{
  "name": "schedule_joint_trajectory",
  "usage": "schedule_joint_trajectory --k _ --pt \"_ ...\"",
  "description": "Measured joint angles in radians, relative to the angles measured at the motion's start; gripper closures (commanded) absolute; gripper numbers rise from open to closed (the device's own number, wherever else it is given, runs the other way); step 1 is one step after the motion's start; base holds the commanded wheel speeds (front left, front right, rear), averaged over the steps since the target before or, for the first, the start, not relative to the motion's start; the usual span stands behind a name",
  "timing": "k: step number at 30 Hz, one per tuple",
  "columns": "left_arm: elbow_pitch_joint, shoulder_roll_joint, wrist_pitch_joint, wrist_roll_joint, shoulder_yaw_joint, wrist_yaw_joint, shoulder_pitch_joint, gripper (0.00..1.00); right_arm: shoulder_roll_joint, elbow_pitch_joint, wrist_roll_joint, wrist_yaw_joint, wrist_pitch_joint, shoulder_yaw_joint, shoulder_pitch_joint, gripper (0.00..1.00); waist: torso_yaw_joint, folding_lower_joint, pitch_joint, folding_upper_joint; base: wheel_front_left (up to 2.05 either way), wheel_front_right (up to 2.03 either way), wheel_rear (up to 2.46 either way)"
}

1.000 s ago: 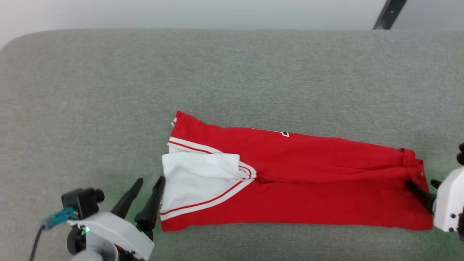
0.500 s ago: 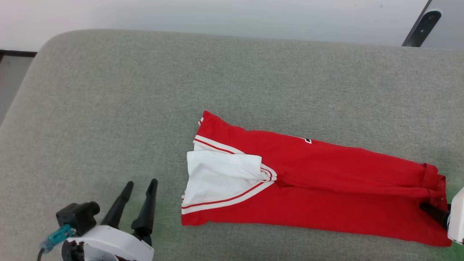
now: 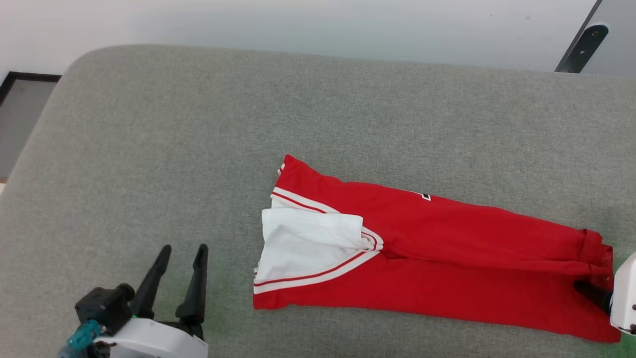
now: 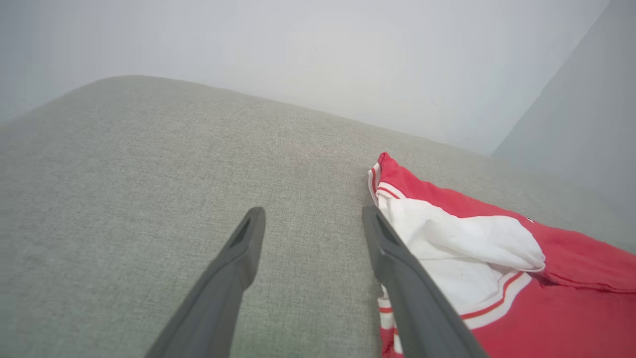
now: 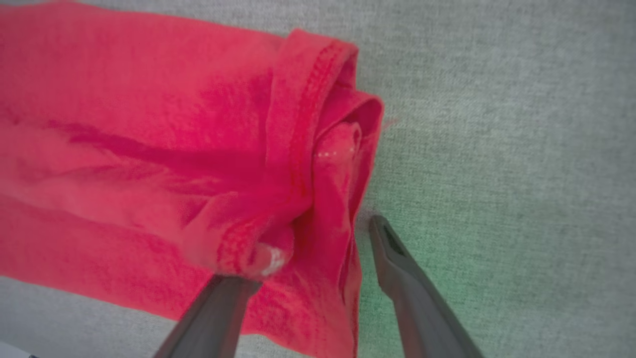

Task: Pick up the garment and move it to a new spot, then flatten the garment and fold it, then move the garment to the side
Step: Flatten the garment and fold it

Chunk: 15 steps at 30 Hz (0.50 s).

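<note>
at the near left the left hand [image 3: 184,247] is open over the bare grey surface [image 3: 198,124], near the cloth but clear of it. at the near right the right hand [image 5: 305,248] is open too, one fingertip hidden under the hem, the other on bare surface just beside it. the red jersey [image 3: 447,248] lies between them in a long folded band, white panel toward the left. a pale wall [image 3: 298,25] stands behind.

Grey fabric cushion [image 3: 208,149] against a plain pale wall [image 3: 298,25], evenly lit.
</note>
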State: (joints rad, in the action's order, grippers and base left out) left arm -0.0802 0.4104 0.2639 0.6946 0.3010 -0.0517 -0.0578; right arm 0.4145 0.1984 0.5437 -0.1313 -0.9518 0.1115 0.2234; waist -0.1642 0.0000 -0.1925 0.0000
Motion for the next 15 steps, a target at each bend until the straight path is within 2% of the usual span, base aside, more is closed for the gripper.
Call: schedule_joint_trajectory --k 7,12,13,14,15 --pt "0.007 -0.043 0.000 -0.145 -0.050 0.016 0.009 0.00 -0.028 0.036 -0.017 0.000 0.001 0.018 0.019 0.00 -0.004 0.0000 0.005 0.0000 0.00 0.00 0.00" --pt "-0.005 -0.072 0.000 -0.187 -0.065 0.053 0.022 0.00 -0.046 0.076 -0.048 0.000 -0.010 0.028 0.045 0.00 -0.008 0.0000 0.001 0.0000 0.00 0.00 0.00" --pt "-0.008 -0.076 0.000 -0.191 -0.068 0.059 0.022 0.00 -0.049 0.084 -0.050 0.000 -0.017 0.029 0.050 0.07 -0.010 0.0001 -0.002 0.0001 0.00 0.00 0.00" --pt "-0.007 -0.085 0.000 -0.201 -0.075 0.061 0.022 0.00 -0.051 0.088 -0.053 0.000 -0.022 0.028 0.054 0.53 -0.012 0.0000 -0.005 0.0000 0.00 0.00 0.00" --pt "-0.010 -0.091 0.000 -0.207 -0.080 0.064 0.020 0.00 -0.052 0.091 -0.054 0.000 -0.022 0.030 0.059 0.81 -0.014 0.0000 -0.009 0.0000 0.00 0.00 0.00"
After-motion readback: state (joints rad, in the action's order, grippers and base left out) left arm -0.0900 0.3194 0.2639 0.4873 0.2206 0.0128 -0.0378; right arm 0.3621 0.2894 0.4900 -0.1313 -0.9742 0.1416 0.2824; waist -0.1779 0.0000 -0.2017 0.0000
